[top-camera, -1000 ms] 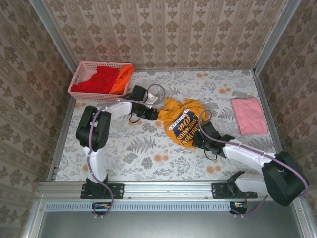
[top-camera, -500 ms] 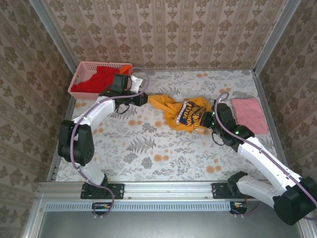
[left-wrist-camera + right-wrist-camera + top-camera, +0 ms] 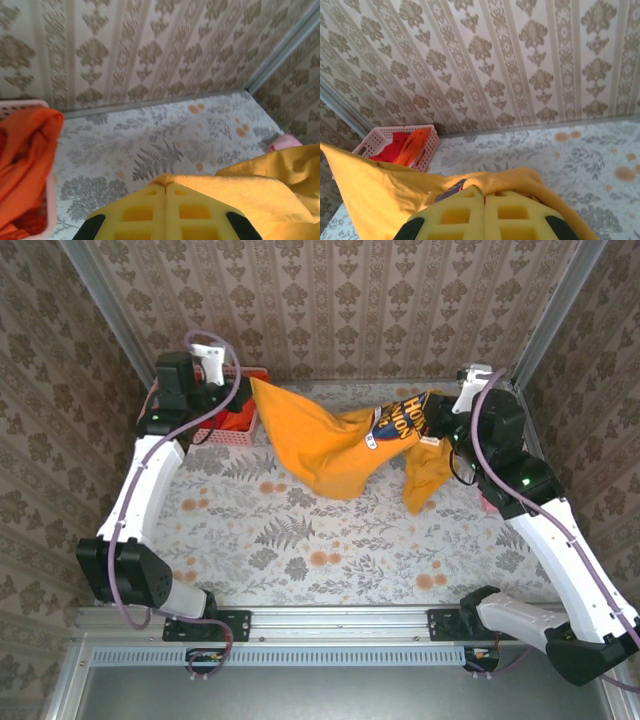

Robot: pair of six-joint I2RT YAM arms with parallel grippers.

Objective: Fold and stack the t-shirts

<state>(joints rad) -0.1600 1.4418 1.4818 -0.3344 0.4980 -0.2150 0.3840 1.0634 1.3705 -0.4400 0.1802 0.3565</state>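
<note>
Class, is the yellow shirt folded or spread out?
Spread, not folded: the yellow shirt hangs stretched in the air between the left hand and the right hand, each shut on an edge.

The golden-yellow t-shirt (image 3: 330, 445) hangs lifted and stretched in a sagging swag from 10 o'clock to 2 o'clock, with its dark chest logo (image 3: 400, 420) near the 2 o'clock end and a loose flap drooping below it. The red t-shirt (image 3: 390, 145) and orange t-shirt (image 3: 413, 144) lie bunched in the basket (image 3: 400, 128) at 10 o'clock. The pale pink t-shirt (image 3: 285, 143) lies at 3 o'clock, mostly hidden.
</note>
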